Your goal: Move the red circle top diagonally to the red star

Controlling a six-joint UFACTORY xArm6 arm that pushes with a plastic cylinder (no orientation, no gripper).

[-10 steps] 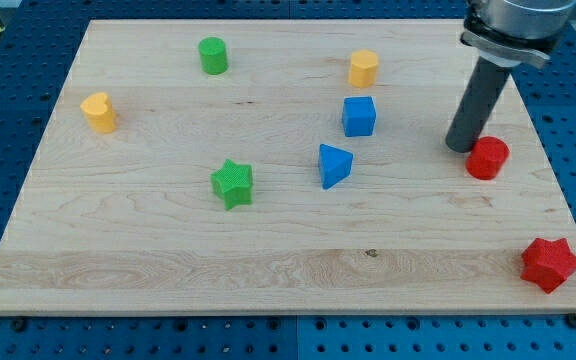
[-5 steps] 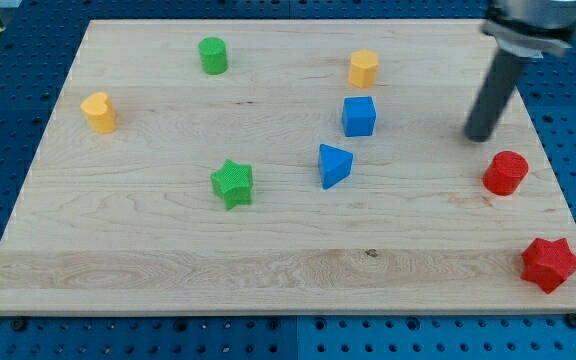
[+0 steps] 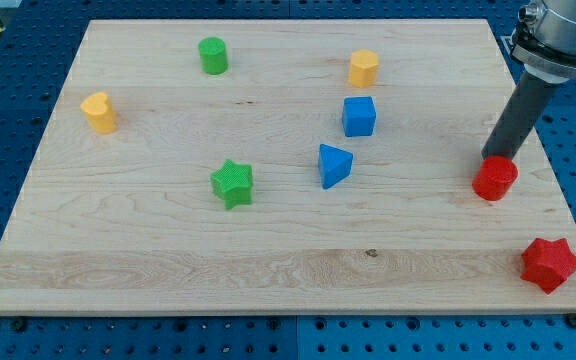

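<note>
The red circle (image 3: 494, 179) sits near the board's right edge. My tip (image 3: 497, 156) stands right at its upper side, touching or nearly touching it. The red star (image 3: 550, 264) lies at the board's bottom right corner, below and to the right of the red circle, well apart from it.
A blue triangle (image 3: 334, 165) and a blue cube (image 3: 359, 116) sit mid-board. A yellow block (image 3: 363, 68) is above them. A green star (image 3: 232, 184), a green cylinder (image 3: 212, 55) and a yellow heart (image 3: 98, 112) lie to the left. The board's right edge (image 3: 558, 190) is close to the red circle.
The red circle first slid right and down, then slightly back left. My tip swung right and now stands just above the circle.
</note>
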